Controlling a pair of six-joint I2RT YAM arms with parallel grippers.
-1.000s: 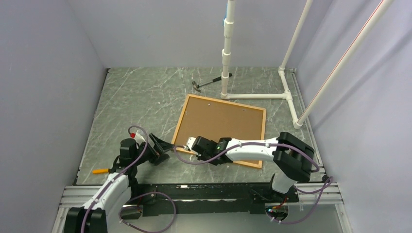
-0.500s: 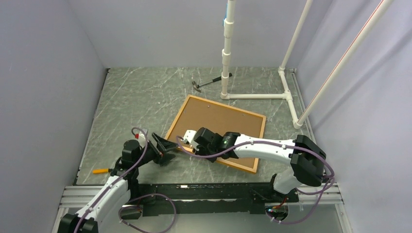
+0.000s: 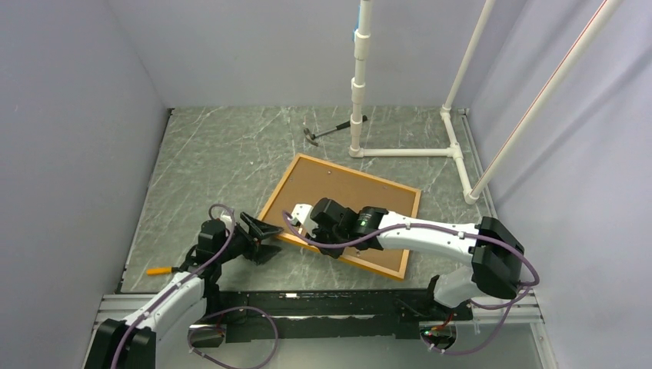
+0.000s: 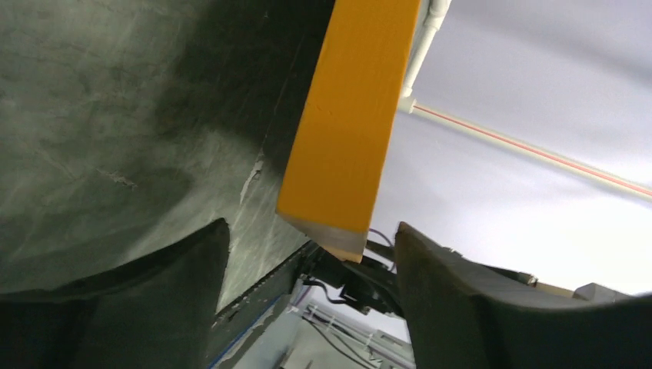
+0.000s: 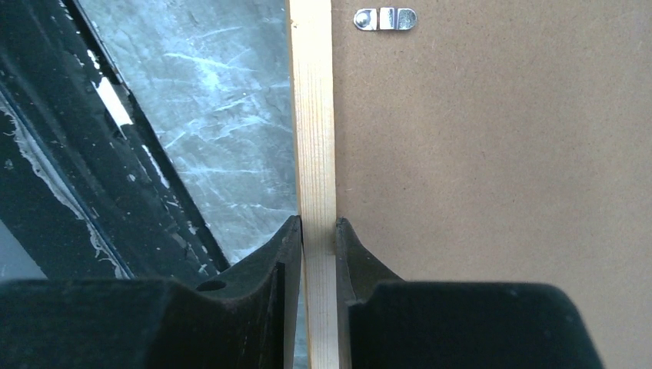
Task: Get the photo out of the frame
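The frame (image 3: 361,171), a thin orange border, is face down and skewed, its near side held up off the table. The photo (image 3: 346,196) sits in it, only its brown board back showing. My right gripper (image 3: 301,221) is shut on the frame's near-left rail. In the right wrist view its jaws (image 5: 317,224) pinch the pale wood rail (image 5: 315,115) beside the board (image 5: 492,154). My left gripper (image 3: 265,234) is open at the frame's left corner. In the left wrist view that orange corner (image 4: 346,138) hangs between the spread fingers (image 4: 311,227), touching neither.
A hammer (image 3: 323,133) lies at the back by a white pipe stand (image 3: 357,84). An orange-handled screwdriver (image 3: 159,270) rests near the front left edge. A metal turn clip (image 5: 385,18) is on the board. Grey walls close in both sides.
My right gripper has swung the frame's near-left corner leftward, toward the left gripper. The left gripper has edged right to that corner and its fingers have narrowed a little.
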